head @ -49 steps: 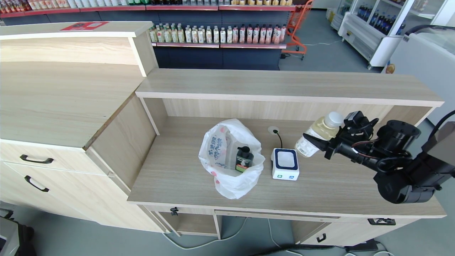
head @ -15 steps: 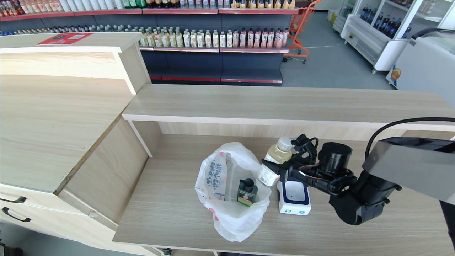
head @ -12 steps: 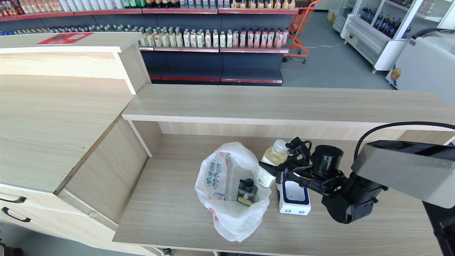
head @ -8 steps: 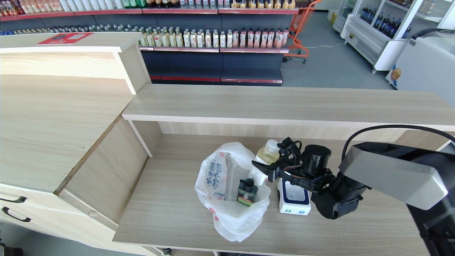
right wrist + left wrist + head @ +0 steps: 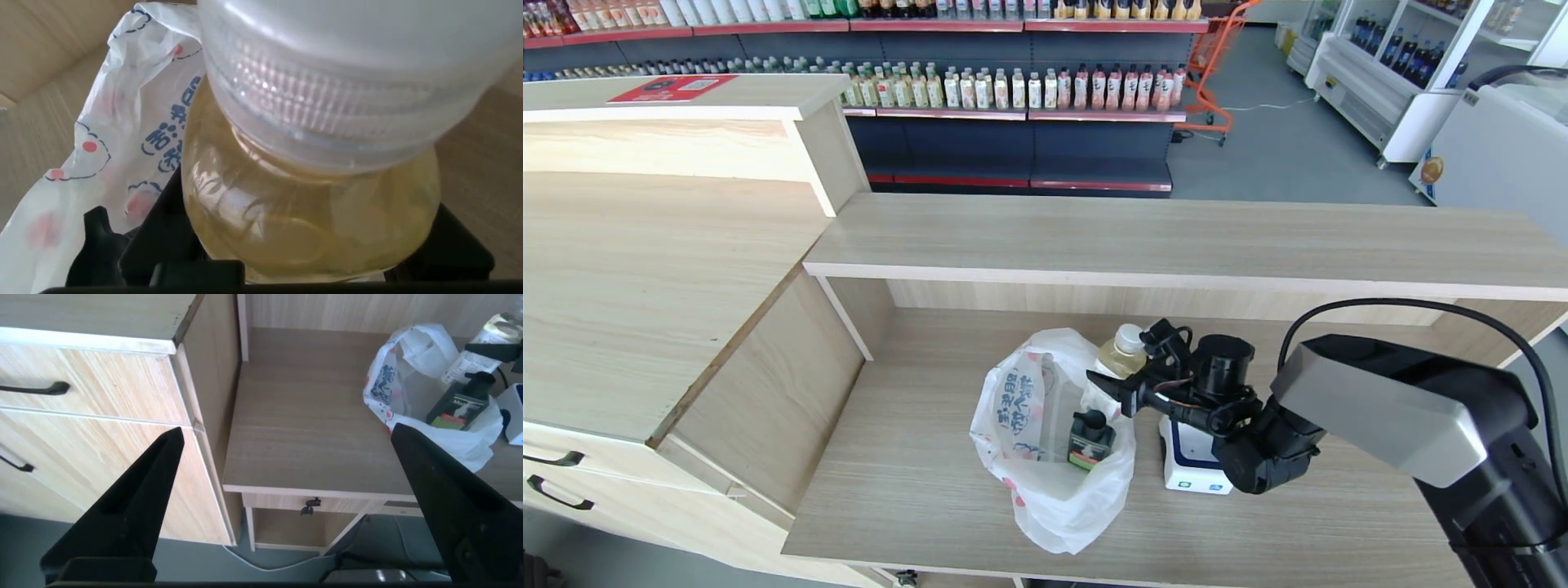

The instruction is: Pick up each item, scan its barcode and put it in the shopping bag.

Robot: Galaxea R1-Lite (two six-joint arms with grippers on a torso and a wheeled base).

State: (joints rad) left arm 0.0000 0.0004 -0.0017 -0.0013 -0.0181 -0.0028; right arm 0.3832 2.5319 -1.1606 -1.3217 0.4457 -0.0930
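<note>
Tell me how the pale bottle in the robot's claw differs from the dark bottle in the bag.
The pale bottle is clear, with yellowish liquid and a white screw cap; the dark bottle is black with a pump top. The pale bottle is held tilted in the right gripper at the shopping bag's mouth; the dark bottle stands roughly upright inside it. Both are bottles.

Right gripper (image 5: 1109, 374) holds a bottle (image 5: 1112, 360) at the rim of the shopping bag (image 5: 1021, 408).
</note>
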